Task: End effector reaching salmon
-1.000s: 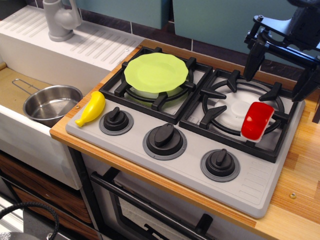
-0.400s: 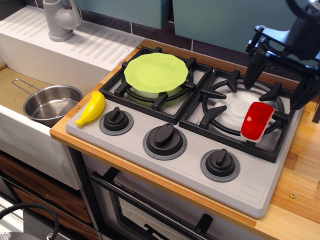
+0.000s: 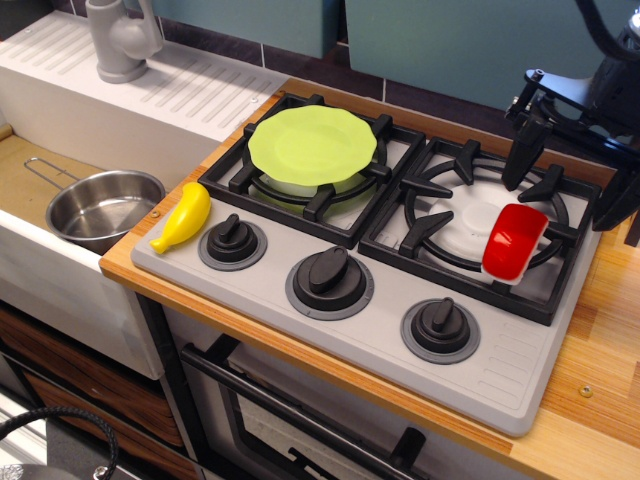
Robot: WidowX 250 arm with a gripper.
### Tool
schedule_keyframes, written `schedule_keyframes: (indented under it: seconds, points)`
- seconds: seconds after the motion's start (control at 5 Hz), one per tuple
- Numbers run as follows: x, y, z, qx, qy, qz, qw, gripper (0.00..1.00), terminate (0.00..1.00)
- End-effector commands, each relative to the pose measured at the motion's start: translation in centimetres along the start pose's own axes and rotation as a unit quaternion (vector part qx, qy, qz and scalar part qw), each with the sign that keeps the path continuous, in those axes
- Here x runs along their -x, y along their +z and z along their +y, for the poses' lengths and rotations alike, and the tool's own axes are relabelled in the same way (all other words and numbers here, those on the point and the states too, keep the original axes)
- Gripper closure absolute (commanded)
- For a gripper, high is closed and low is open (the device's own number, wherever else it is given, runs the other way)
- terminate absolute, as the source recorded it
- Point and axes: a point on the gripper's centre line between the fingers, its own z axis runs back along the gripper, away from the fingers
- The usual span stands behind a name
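The salmon (image 3: 514,241) lies on the right burner grate (image 3: 485,225), at its front right part, tilted with its long side running toward the stove's back right. Its lower end sits near the grate's front bar and its white rim shows along the bottom edge. No writing or brand can be read on it or anywhere on the stove (image 3: 380,300).

The gripper (image 3: 568,188) hangs above the back right corner of that burner, apart from the salmon. Its 2 prongs stand wide, holding nothing: 1 points down over the grate just behind the salmon, the other is near the stove's right edge, partly cut off by the frame.

Open room shows on the white burner disc to the salmon's left and on the gray panel in front, where 3 knobs (image 3: 329,274) sit in a row. Bare wooden counter (image 3: 600,330) runs along the stove's right side.

A green plate (image 3: 312,146) rests on the left burner. A banana (image 3: 184,218) lies on the stove's front left corner. A steel pot (image 3: 104,208) sits in the sink, left of the stove.
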Motion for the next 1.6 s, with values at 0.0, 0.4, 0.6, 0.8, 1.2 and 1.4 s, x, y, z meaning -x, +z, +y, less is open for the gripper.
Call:
schedule_keyframes:
  seconds: [0.0,0.4,0.6,0.8,1.2,1.4]
  points:
    - [-0.9,0.5,0.0,0.024,-0.002,-0.025,0.9994,0.00,0.00]
    - [-1.1,-0.6,1.0,0.024,-0.023,-0.034,0.9989,0.00,0.00]
    - [-0.6,-1.2,2.1,0.019,-0.037,-0.041,0.9983,0.00,0.00]
    - [-0.7,-1.5,2.5,0.020,-0.040,-0.043,0.9981,0.00,0.00]
    - [-0.8,-1.5,2.5,0.029,-0.039,-0.040,0.9980,0.00,0.00]
    - [-0.8,-1.5,2.5,0.029,-0.039,-0.040,0.9980,0.00,0.00]
